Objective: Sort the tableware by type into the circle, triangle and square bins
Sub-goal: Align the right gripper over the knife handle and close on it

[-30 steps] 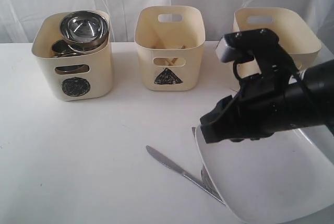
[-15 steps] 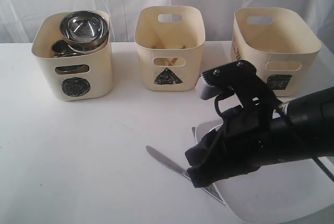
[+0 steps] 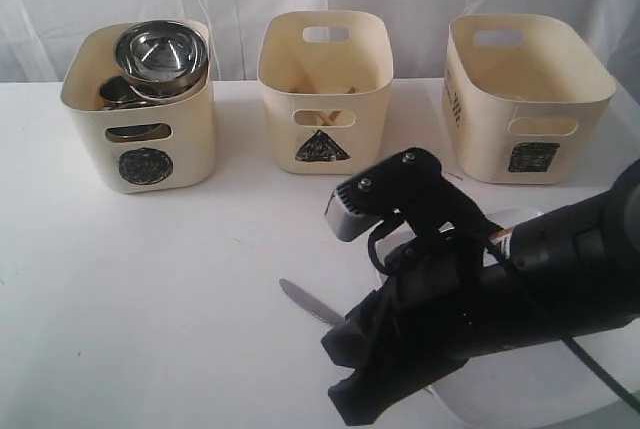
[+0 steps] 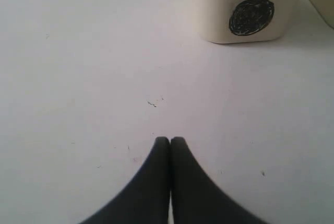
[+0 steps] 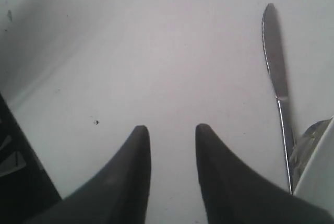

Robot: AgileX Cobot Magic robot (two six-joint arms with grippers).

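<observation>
Now, our right hand (image 5: 171, 127) spread and empty near the slim steel knife (image 5: 275, 72); our left hand (image 4: 170, 139) pressed together.

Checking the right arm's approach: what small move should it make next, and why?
Probably shift the right gripper sideways until its open jaws straddle the steel knife. The jaws stand apart over the table, holding nothing, while the knife lies off to one side, its handle end near the white plate.

Three bins (image 3: 90, 139) (image 3: 280, 119) (image 3: 480, 139), one knife (image 3: 300, 299), one plate (image 3: 520, 399), perhaps two bowls (image 3: 160, 54)
</observation>
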